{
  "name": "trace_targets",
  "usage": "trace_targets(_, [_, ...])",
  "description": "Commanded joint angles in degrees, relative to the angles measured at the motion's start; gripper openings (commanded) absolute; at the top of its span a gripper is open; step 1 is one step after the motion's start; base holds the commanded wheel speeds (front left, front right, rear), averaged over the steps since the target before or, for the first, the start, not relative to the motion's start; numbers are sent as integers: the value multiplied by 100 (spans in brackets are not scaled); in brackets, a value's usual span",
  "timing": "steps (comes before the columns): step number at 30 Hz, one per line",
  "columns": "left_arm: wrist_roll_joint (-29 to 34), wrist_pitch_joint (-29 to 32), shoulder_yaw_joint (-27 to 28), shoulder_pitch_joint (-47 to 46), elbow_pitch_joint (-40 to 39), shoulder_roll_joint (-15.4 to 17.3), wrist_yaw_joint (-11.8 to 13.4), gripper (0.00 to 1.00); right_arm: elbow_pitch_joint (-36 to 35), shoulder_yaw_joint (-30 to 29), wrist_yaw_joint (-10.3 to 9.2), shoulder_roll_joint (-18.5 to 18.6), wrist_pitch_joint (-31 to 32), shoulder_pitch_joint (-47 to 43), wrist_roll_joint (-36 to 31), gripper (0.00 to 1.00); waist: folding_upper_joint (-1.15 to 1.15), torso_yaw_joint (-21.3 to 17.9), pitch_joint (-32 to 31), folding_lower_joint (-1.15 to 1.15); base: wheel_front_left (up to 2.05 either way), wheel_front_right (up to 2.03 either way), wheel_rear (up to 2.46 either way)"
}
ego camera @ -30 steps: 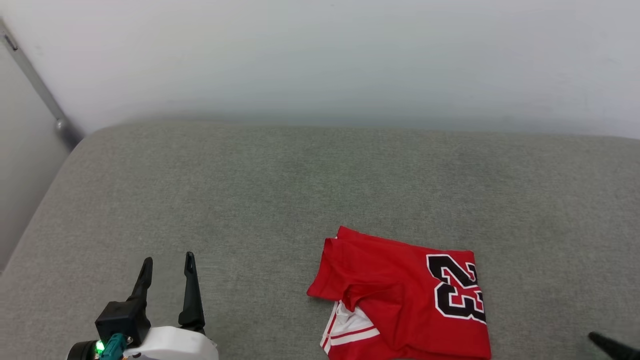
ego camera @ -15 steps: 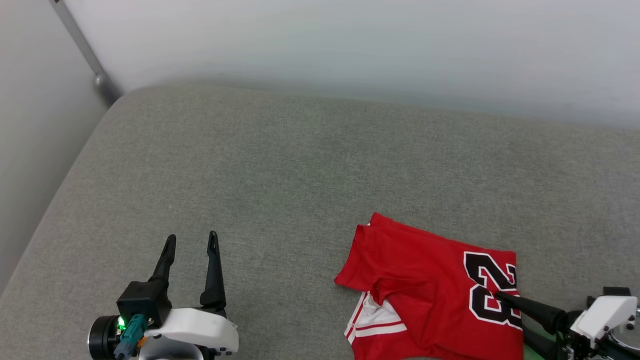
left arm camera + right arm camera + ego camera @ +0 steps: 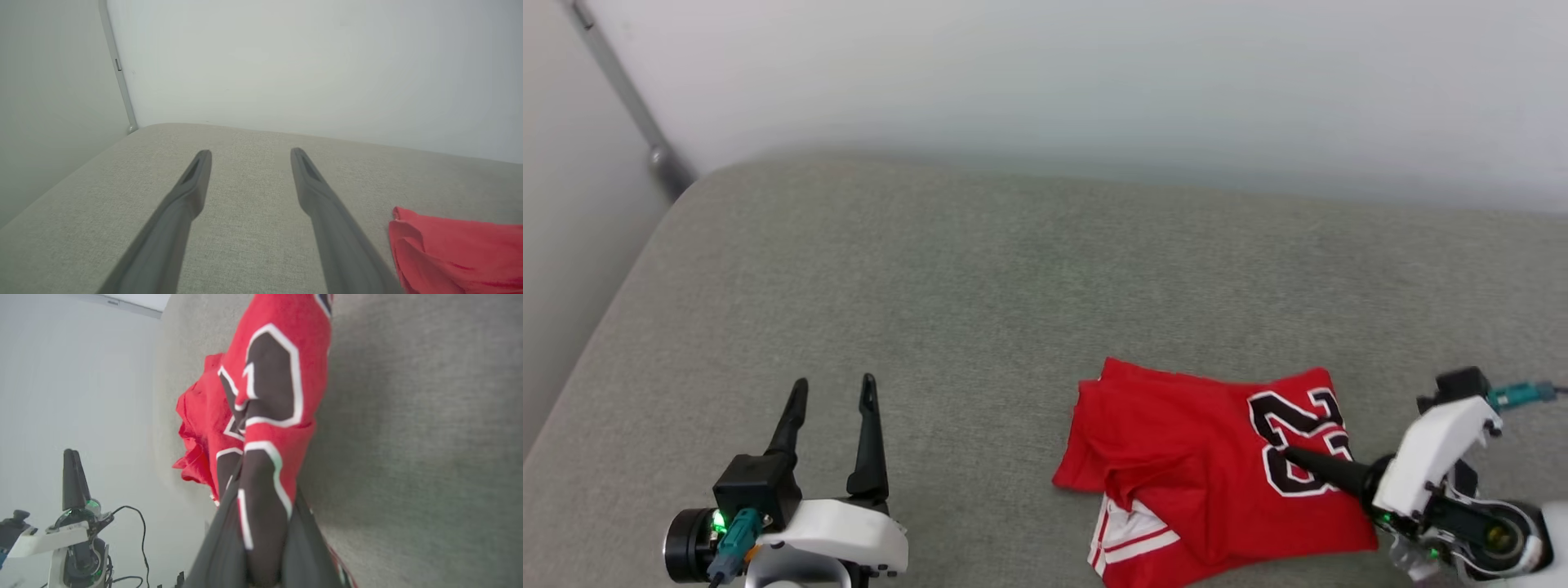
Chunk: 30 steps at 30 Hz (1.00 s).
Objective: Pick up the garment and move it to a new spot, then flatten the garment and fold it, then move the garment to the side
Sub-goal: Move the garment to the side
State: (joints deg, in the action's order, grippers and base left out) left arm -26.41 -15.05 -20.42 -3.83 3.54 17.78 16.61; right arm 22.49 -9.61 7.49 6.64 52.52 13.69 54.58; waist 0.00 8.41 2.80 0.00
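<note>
One pale smooth wall [image 3: 1094, 73] stands behind one grey woven cushion [image 3: 1013, 286], whose far-left corner is rounded. One thin grey pole [image 3: 621, 90] slants down the wall to that corner.

One jersey [image 3: 1201, 457] lies folded on the cushion's near right part, well away from the far edge. It is soft red cloth with black white-edged numerals (a 2 and a 3, partly creased) and a white striped sleeve at its near side. Its nearest edge is cut off in the head view.

There are two grippers. The right gripper [image 3: 1298, 457] is clamped on the jersey's numbered right edge, cloth bunched between its dark fingers, tips buried. The left gripper [image 3: 834, 382] hovers over bare cushion near the left side, fingers spread wide, holding nothing.
</note>
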Motion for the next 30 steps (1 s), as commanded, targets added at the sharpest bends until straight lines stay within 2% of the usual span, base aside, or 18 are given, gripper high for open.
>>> trace_targets(1, [39,-14,-14,47,-2,10,-45,100,-200,200,-1,111,-107,-66,-137,0,0,-171,-128,0,0,0,0])
trace_targets(6, [64,-14,18,117,-10,-11,-71,100,-964,1474,-1,726,-484,-31,-979,0,0,-695,-260,0,0,0,0])
trace_targets(9, [86,-14,47,125,-60,-32,-80,100,-1199,1940,-1,1042,-632,161,-1362,0,0,-1102,-231,0,0,0,0])
trace_targets(13, [138,-14,99,38,-132,-88,-114,100,-1256,2242,-1,1402,-658,413,-1690,0,0,-1724,-73,0,0,0,0])
trace_targets(17, [260,-14,145,-198,-242,-120,-152,100,-1218,2293,-1,1662,-856,808,-1868,0,0,-2345,356,0,0,0,0])
trace_targets(21, [479,20,73,-675,-347,-26,-224,100,-913,2100,-1,1861,-1297,1258,-1959,0,0,-2825,1079,0,0,0,0])
trace_targets(25, [771,224,-89,-1422,-552,74,-318,100,-333,1669,-1,2047,-1986,1682,-2074,0,0,-3040,1955,0,0,0,0])
trace_targets(30, [1117,525,-269,-2319,-769,187,-481,100,505,1170,-1,2179,-2944,2169,-2181,0,0,-3123,2867,0,0,0,0])
